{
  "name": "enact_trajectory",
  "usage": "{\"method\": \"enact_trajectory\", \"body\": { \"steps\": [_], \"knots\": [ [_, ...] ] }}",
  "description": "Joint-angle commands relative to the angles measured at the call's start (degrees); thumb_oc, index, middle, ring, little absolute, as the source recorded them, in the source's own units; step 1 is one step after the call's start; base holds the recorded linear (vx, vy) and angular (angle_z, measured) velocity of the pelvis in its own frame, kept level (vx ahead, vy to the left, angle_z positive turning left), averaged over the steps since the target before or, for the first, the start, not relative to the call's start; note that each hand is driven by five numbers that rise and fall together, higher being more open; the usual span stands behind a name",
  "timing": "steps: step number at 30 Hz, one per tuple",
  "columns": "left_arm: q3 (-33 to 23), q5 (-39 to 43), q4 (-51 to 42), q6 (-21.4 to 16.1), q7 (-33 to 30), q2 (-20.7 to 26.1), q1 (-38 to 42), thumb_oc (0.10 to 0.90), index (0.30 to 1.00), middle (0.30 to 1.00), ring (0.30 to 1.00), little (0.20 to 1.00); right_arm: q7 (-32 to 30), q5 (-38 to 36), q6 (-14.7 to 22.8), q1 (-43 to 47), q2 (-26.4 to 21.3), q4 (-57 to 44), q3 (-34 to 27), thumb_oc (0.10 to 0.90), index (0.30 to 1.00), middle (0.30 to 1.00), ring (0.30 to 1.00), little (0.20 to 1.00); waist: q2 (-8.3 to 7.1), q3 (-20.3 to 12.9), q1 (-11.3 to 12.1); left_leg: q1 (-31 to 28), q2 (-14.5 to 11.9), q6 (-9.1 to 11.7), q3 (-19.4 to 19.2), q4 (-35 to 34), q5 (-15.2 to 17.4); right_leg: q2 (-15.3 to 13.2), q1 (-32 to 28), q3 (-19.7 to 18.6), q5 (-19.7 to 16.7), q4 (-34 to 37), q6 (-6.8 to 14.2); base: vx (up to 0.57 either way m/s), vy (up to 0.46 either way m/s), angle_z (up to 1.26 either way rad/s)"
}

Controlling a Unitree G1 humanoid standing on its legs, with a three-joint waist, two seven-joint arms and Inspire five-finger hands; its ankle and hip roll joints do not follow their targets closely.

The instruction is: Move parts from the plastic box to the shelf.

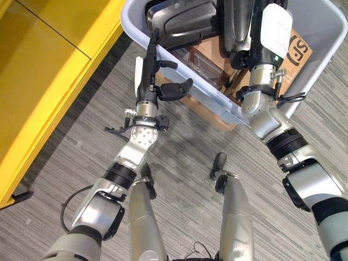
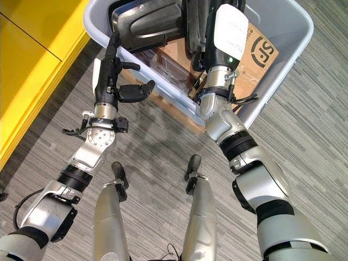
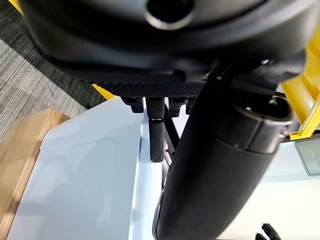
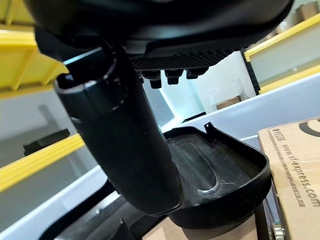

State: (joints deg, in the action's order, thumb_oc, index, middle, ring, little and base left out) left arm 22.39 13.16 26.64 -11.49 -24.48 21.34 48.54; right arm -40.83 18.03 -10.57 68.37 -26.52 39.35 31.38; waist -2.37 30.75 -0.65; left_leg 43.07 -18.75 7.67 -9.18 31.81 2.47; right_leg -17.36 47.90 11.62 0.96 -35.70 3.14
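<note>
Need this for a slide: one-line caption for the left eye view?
Left robot hand at the plastic box rim, right robot hand reaching inside among black parts.

head stereo pair looks steeply down, sharing the pale grey plastic box (image 1: 321, 51); both wrist cams sit very close at its rim.

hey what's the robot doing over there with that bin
It is reaching into a grey plastic box, which holds black plastic parts and a cardboard box. The left hand is at the box's near rim with fingers extended, holding nothing. The right hand is down inside among the black parts; it is not gripping one. A yellow shelf stands alongside.
</note>
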Motion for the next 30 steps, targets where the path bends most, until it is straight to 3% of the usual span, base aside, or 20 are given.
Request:
{"method": "enact_trajectory", "body": {
  "steps": [1, 21, 30],
  "knots": [
    [3.5, -0.3, -3.3, -6.2, 1.5, -2.7, 10.2, 0.900, 1.000, 1.000, 1.000, 1.000, -5.0, 3.4, 1.0, 10.6, -4.5, -0.2, 1.0, 0.900, 1.000, 1.000, 1.000, 1.000, 2.61, -1.0, -0.1, -0.7, -1.7, 0.7, 0.5, -2.4, 0.1, 0.9, -2.6, -3.5, 6.3, -2.0, 2.9, 0.00, 0.000, 0.00],
    [5.7, 2.3, 1.2, -8.3, 2.9, -1.8, 13.4, 0.900, 1.000, 1.000, 1.000, 1.000, -6.2, 1.5, -1.7, 15.3, -3.9, 10.4, 6.8, 0.900, 1.000, 1.000, 1.000, 1.000, 2.39, -1.0, 1.2, 3.8, -1.7, 0.4, 2.1, -1.2, 0.1, 0.5, 0.5, -2.1, 5.8, -2.9, 2.7, 0.00, -0.011, 0.02],
    [6.5, 3.3, 3.1, -8.8, 3.4, -1.7, 14.6, 0.900, 1.000, 1.000, 1.000, 1.000, -4.8, 0.6, -4.7, 17.8, -3.7, 15.4, 9.2, 0.900, 1.000, 1.000, 1.000, 1.000, 2.40, -1.0, 1.8, 6.5, -1.6, 0.4, 3.0, -0.3, 0.0, 0.9, 2.7, -1.4, 6.5, -4.7, 2.2, 0.01, -0.024, 0.01]
  ]
}}
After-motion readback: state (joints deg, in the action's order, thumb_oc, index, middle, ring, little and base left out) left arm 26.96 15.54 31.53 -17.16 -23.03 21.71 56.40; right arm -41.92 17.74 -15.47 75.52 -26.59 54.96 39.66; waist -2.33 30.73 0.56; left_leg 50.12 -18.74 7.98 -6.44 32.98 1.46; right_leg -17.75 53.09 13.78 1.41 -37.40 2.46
